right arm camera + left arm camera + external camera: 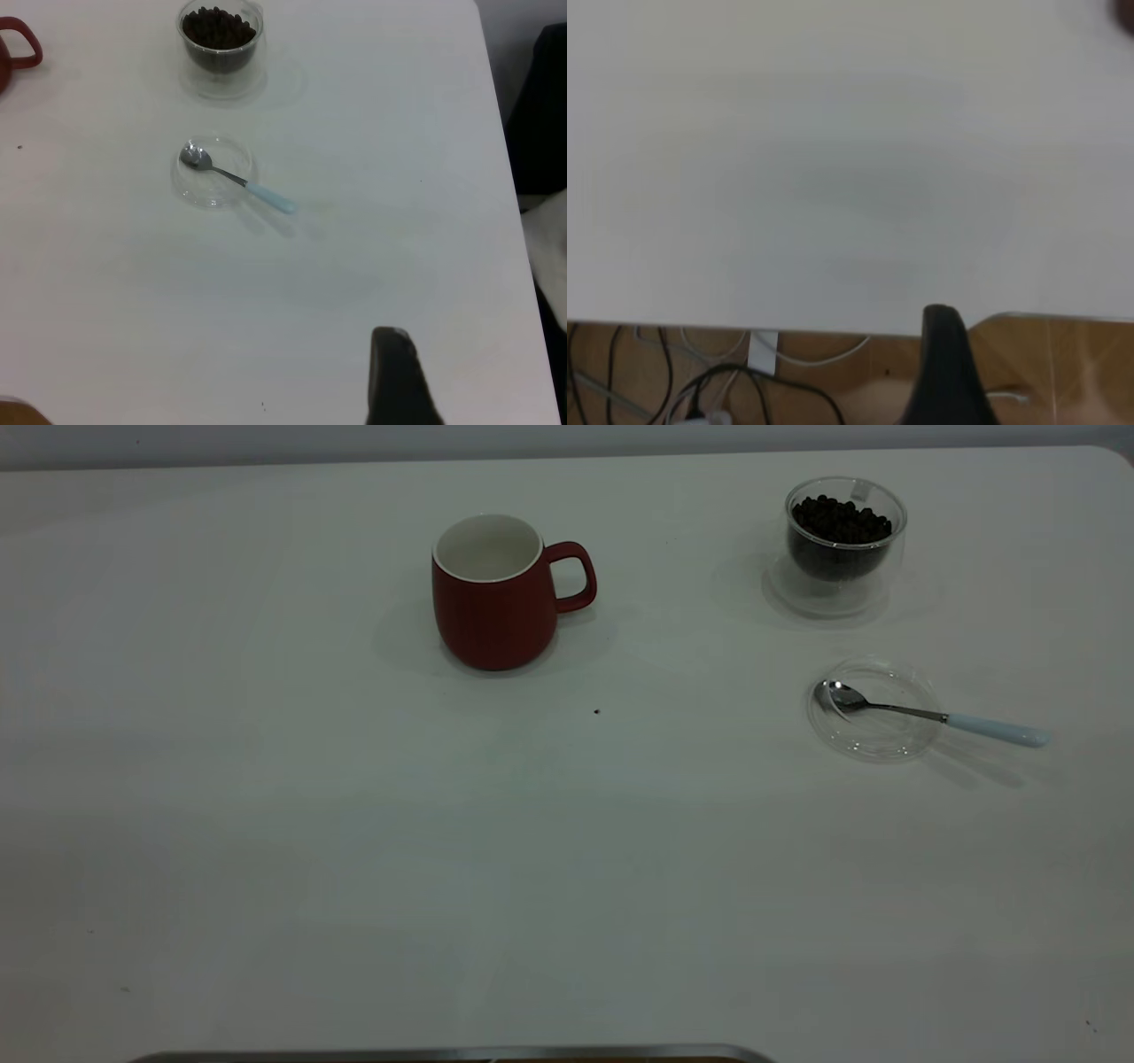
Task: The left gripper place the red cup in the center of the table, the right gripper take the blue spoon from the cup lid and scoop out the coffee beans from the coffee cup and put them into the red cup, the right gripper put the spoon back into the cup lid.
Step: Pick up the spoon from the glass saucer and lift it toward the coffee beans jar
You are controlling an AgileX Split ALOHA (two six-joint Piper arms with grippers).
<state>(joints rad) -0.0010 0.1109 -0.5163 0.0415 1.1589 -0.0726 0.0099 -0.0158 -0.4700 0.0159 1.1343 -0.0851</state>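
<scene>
Jaws of both arms cannot be judged as spread or pressed together: each wrist view shows only one dark finger tip at its lower edge. Left gripper (943, 372) hangs at the near edge of the desk (833, 177), above cables (700, 390) and a wooden floor. Right gripper (396, 376) hangs over bare desk surface, well apart from all task items. Neither gripper appears in the exterior view.

Item positions, exterior view:
- Red cup (496, 602): upper centre of the frame, upright, handle pointing toward the right of the frame. The visible part of its white inside shows no contents.
- Coffee cup (842, 549): upper right of the frame, upright, well apart from the red cup. Coffee beans (840, 521) fill its inner bowl in a heap up to near the rim.
- Cup lid (873, 708): right of the frame, directly below the coffee cup, lying flat on the desk.
- Blue spoon (939, 716): metal bowl resting inside the cup lid at its left side, neck crossing the lid rim, pale blue handle projecting past the lid toward the right of the frame.
- Single dark speck (596, 711): on the desk below and to the right of the red cup.

A grey metal edge (452, 1055) runs along the bottom of the frame
</scene>
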